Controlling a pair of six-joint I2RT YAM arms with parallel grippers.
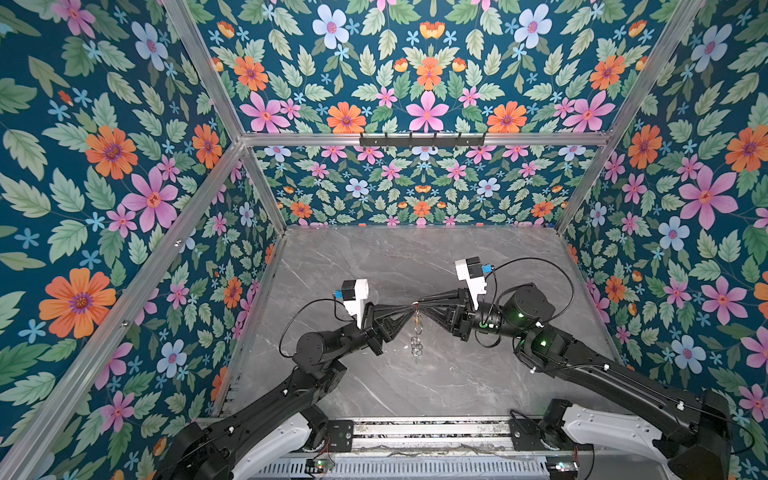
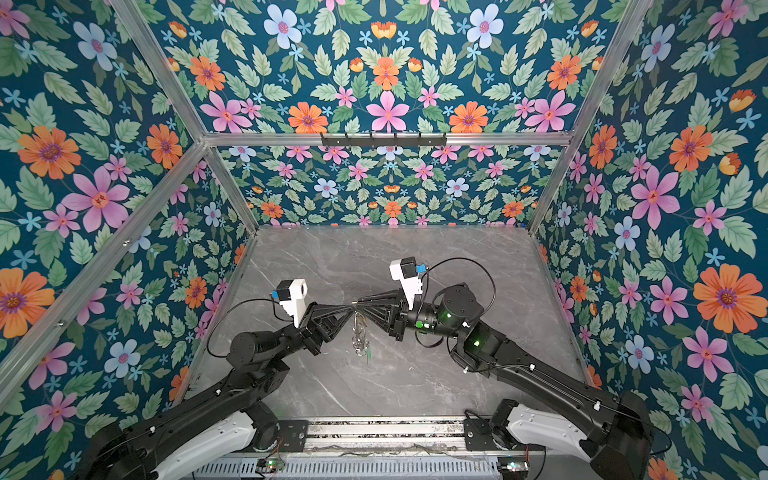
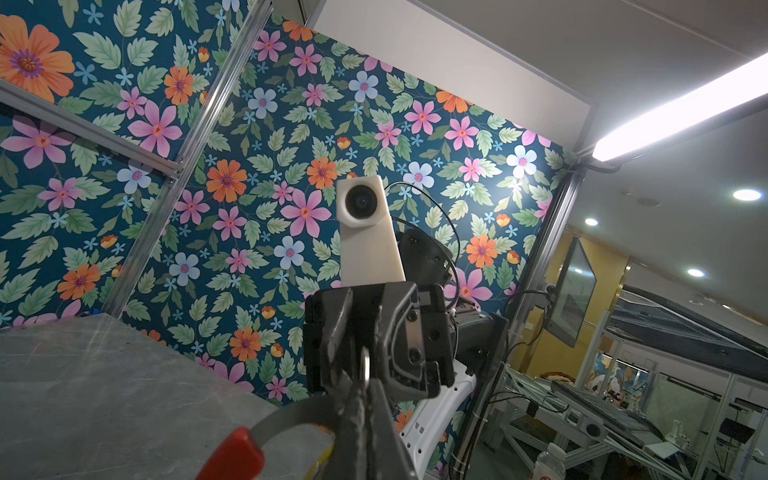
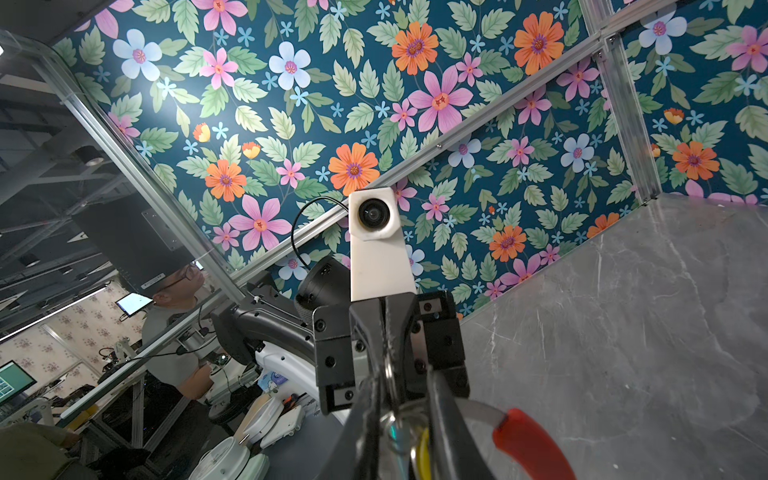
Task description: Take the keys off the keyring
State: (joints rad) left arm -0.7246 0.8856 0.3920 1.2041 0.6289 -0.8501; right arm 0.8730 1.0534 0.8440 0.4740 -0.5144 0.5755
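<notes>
Grey marble table [image 1: 415,257]: fills the lower middle of both top views. The two arms reach in from the bottom corners and meet tip to tip just below frame centre, above the table.

Left gripper [image 1: 409,310]: fingers pressed together, no gap visible. In the left wrist view the grey arc of the keyring runs into them at bottom centre, so they are clamped on its rim.

Right gripper [image 1: 420,304]: fingers narrow, not fully together. The right wrist view shows a silver loop and a yellow piece lying between them. I cannot tell whether they pinch either one, as the close-up is blurred.

Keyring [image 1: 417,328]: off the table, seen edge-on, hanging straight down from the point where the two tips meet. Its red segment [image 4: 528,444] is at the lower right of the right wrist view, just beside the right fingers.

Keys [image 4: 422,455]: on the ring. The brass-yellow one is at bottom centre of the right wrist view. A green speck [image 2: 368,354] at the low end of the hanging bunch is probably the other key's tag.

Small silver loops [image 1: 415,348]: clustered low on the ring.
</notes>
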